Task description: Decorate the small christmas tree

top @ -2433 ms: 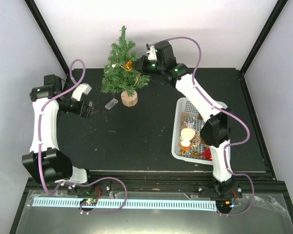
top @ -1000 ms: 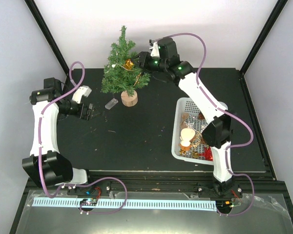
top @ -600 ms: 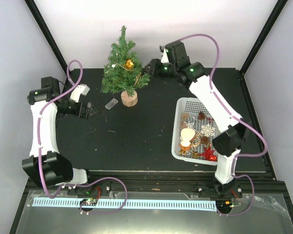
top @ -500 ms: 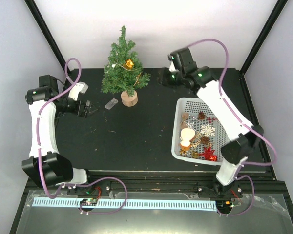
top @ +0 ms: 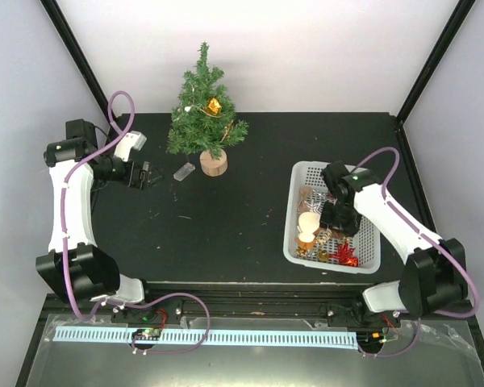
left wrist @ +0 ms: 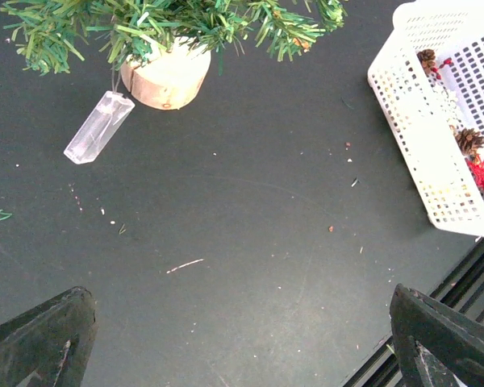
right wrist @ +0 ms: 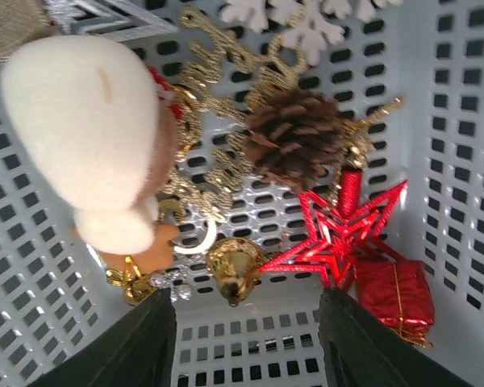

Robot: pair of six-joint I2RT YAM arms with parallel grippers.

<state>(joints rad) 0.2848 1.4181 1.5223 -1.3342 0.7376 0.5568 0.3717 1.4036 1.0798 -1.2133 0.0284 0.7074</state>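
Right gripper (right wrist: 246, 322) spread, empty, nose-down over ornaments (right wrist: 294, 145) in basket (top: 310, 166), elbow bent. Left gripper (left wrist: 242, 339) wide open, hovering high, aimed at tree (top: 203, 105), far side of table (top: 226, 226), left of centre. Prob. light, tippy; branches springy. Best steadied by wood base (left wrist: 165, 76), not tips.

The top view looks down from behind over the whole table (top: 226, 234). The left wrist view, nearer, shares its tree (left wrist: 185, 20) and basket (left wrist: 419, 161); the right wrist view looks closely into that basket.
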